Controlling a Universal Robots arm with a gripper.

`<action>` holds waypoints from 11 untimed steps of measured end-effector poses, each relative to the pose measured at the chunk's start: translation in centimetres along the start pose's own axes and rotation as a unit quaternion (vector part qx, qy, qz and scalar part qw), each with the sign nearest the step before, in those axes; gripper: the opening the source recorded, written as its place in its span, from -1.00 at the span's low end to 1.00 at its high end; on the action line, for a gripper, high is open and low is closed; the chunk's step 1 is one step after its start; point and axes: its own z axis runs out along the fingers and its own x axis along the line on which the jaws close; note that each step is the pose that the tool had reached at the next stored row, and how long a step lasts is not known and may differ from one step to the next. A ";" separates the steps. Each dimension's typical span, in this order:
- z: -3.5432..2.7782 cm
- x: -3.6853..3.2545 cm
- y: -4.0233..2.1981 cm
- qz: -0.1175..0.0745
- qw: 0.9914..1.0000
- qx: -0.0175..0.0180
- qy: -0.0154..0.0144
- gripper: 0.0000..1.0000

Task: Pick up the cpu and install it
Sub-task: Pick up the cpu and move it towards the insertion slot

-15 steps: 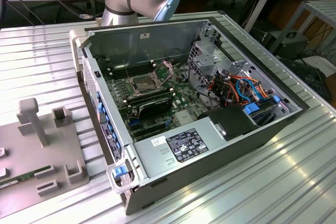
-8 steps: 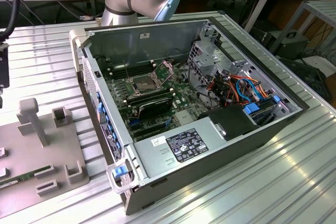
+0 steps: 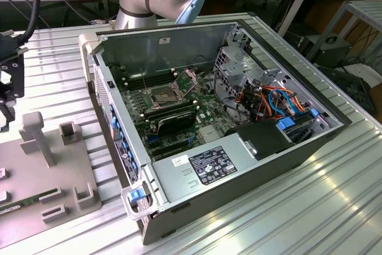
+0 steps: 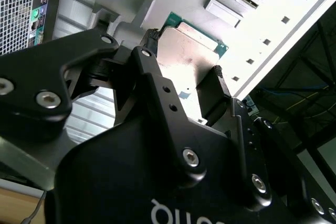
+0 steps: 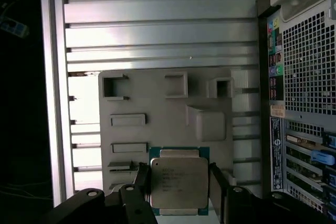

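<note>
End effector (image 5: 178, 170) tight across cpu (image 5: 179, 184) edges, above tray (image 5: 157, 103)

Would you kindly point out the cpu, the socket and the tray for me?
cpu (image 5: 178, 183), first wrist view, middle of its metal top.
socket (image 3: 162, 95), exterior view, its dark centre.
tray (image 5: 157, 106), first wrist view, bare flat face.

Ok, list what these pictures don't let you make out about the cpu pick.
Second wrist view: the gripper body hides the near part of the cpu.
Both wrist views: whether the cpu rests on the grey tray or is lifted off it cannot be told.
Exterior view: the left edge cuts off the gripper; the contacts in the socket are too small to see.
</note>
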 end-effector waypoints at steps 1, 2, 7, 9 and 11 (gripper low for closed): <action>0.01 -0.15 0.01 0.000 1.000 0.000 0.000 0.09; 0.01 -0.29 0.02 0.000 1.000 0.000 0.000 0.09; 0.04 -1.07 0.05 0.000 1.000 0.000 0.000 0.09; 0.05 -1.38 0.07 0.000 1.000 0.000 0.000 0.09; 0.05 -1.60 0.08 0.000 1.000 0.000 0.000 0.09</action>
